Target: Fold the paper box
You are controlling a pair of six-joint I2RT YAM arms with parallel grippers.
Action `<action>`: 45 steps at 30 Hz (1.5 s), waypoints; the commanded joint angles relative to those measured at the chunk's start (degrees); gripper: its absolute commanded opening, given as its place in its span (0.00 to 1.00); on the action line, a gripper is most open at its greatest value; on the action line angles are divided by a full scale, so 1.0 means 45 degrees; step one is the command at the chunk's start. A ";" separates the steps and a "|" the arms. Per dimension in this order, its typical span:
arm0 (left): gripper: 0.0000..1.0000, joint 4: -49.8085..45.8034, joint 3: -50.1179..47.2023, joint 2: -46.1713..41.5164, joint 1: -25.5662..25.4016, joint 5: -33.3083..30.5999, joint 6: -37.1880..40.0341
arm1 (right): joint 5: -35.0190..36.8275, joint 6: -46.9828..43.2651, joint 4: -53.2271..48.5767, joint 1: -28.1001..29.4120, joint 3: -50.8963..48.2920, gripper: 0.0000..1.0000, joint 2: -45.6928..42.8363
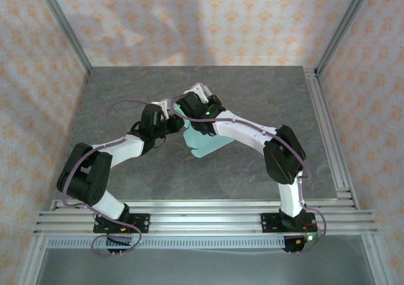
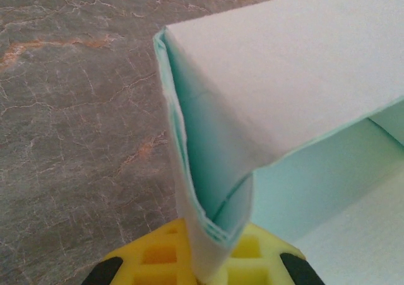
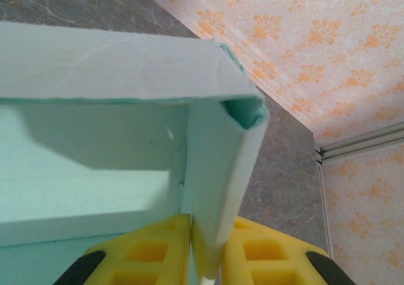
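Where they meet above the middle of the grey marbled bench (image 1: pixel 189 181), the left pincer (image 2: pixel 211 260) pinches a doubled side wall of the partly folded, pale mint-blue thin-card paper box (image 1: pixel 205 146), and the right pincer (image 3: pixel 205 256) stands part open around another upright wall; orange-flowered wallpaper (image 1: pixel 221 20) stands behind.

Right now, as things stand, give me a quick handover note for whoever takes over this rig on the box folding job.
Left gripper: shut on a doubled-over side wall of the paper box.
Right gripper: part open around another doubled-over wall.
Box: between the two arms, over the middle of the table; I cannot tell whether it rests on it.
Done: walls stand up from the base, and both these walls are folded over.
Left: probably pressing those walls home and closing any remaining flaps; check the far side before releasing.
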 commanded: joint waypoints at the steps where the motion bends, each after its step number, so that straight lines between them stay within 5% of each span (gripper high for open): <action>1: 0.00 0.1285 0.0065 -0.0823 -0.0164 0.0810 0.0470 | -0.0154 -0.0212 -0.0132 0.0011 0.0215 0.17 0.0422; 5: 0.00 0.1295 0.0041 -0.0838 -0.0158 0.0770 0.0461 | 0.0164 -0.0293 -0.0112 0.0006 0.0198 0.00 0.0444; 11: 0.00 0.1261 0.0060 -0.0836 -0.0171 0.0735 0.0456 | 0.0756 -0.0383 -0.0132 0.0074 0.0166 0.00 0.0383; 16: 0.00 0.0996 0.0104 -0.0888 -0.0169 0.0533 0.0538 | -0.0860 0.0658 -0.0354 0.0050 -0.0186 0.45 -0.0694; 24: 0.00 0.0576 0.0282 -0.0734 -0.0161 0.0217 0.0511 | -0.4824 0.0800 0.1717 -0.0285 -0.2673 0.76 -0.3751; 34: 0.00 -0.1194 0.0867 -0.0772 -0.0160 -0.0728 0.0519 | -0.9800 0.3240 0.4464 -0.2005 -0.5952 0.82 -0.7778; 45: 0.00 -0.9289 0.3919 -0.0704 -0.0146 -0.4524 0.0228 | -1.0000 0.4358 0.4470 -0.3279 -0.7604 0.82 -0.9181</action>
